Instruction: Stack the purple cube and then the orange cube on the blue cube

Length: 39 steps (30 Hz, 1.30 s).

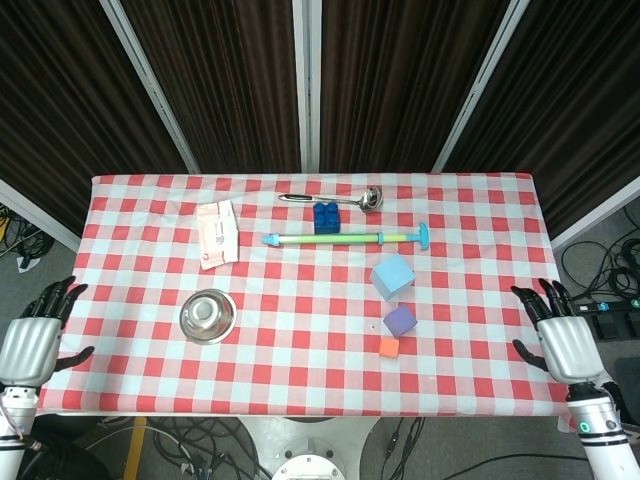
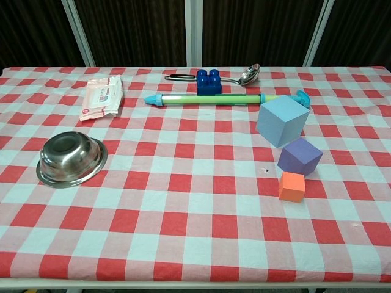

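Nothing has been stacked yet: the blue cube (image 1: 393,276), purple cube (image 1: 400,321) and orange cube (image 1: 389,347) are set apart in a short line on the right of the table (image 1: 300,380), blue farthest, orange nearest. The right hand (image 1: 556,338) is held off the near right edge, fingers spread and empty, probably because it is closest to the cubes. The left hand (image 1: 32,338) is parked off the near left edge, likewise spread and empty. A pump (image 1: 345,238), brick (image 1: 325,216) and ladle (image 1: 335,199) lie beyond the cubes; a bowl (image 1: 207,316) and wipes (image 1: 216,233) sit left. No obstruction to the purple cube is seen.
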{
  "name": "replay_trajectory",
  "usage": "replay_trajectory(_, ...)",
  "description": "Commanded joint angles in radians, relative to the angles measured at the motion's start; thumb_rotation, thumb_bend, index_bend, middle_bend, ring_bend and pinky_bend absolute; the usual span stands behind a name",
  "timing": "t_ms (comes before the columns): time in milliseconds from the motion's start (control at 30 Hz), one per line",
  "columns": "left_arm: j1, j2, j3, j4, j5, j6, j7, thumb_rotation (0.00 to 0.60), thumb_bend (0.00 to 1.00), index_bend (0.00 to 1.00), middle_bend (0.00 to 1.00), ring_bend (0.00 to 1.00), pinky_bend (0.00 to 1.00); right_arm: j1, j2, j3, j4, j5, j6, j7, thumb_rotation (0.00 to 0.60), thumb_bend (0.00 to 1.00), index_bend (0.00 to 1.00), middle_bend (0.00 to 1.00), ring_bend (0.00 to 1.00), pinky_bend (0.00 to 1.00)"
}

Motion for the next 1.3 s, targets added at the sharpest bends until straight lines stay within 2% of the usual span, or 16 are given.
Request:
replay_trajectory(33,0.003,-0.003,-0.001,0.013,0.000,0.005,-0.009,0.600,0.08,0.20,0.19,0.12,0.28,0.071,0.008,-0.010,-0.003,-0.039,-0.096,-0.047,0.600,0.16,0.13,0.21,0.03,0.00)
replay_trajectory(233,0.009,0.000,-0.006,0.019,-0.010,0.011,-0.019,0.600,0.08,0.20,0.19,0.12,0.28,0.163,-0.023,-0.020,-0.009,-0.074,-0.216,-0.102,0.600,0.17,0.15,0.28,0.08,0.00)
replay_trajectory(400,0.010,0.009,-0.006,0.019,-0.017,0.007,-0.025,0.600,0.08,0.20,0.19,0.12,0.28,0.207,-0.076,-0.032,0.003,-0.092,-0.262,-0.131,0.600,0.17,0.15,0.33,0.09,0.00)
replay_trajectory(533,0.010,0.009,-0.006,0.021,-0.021,0.001,-0.036,0.600,0.08,0.20,0.19,0.12,0.28,0.231,-0.105,-0.033,0.024,-0.103,-0.271,-0.125,0.600,0.18,0.07,0.37,0.11,0.00)
replay_trajectory(667,0.010,0.006,-0.005,0.028,-0.024,-0.004,-0.042,0.600,0.08,0.20,0.19,0.12,0.28,0.261,-0.114,-0.037,0.034,-0.108,-0.301,-0.117,0.600,0.18,0.00,0.36,0.11,0.00)
replay_trajectory(1300,0.010,-0.015,-0.016,0.080,-0.053,-0.015,-0.046,0.600,0.08,0.20,0.19,0.12,0.28,0.383,-0.184,-0.038,0.104,-0.093,-0.404,-0.101,0.600,0.19,0.00,0.30,0.07,0.00)
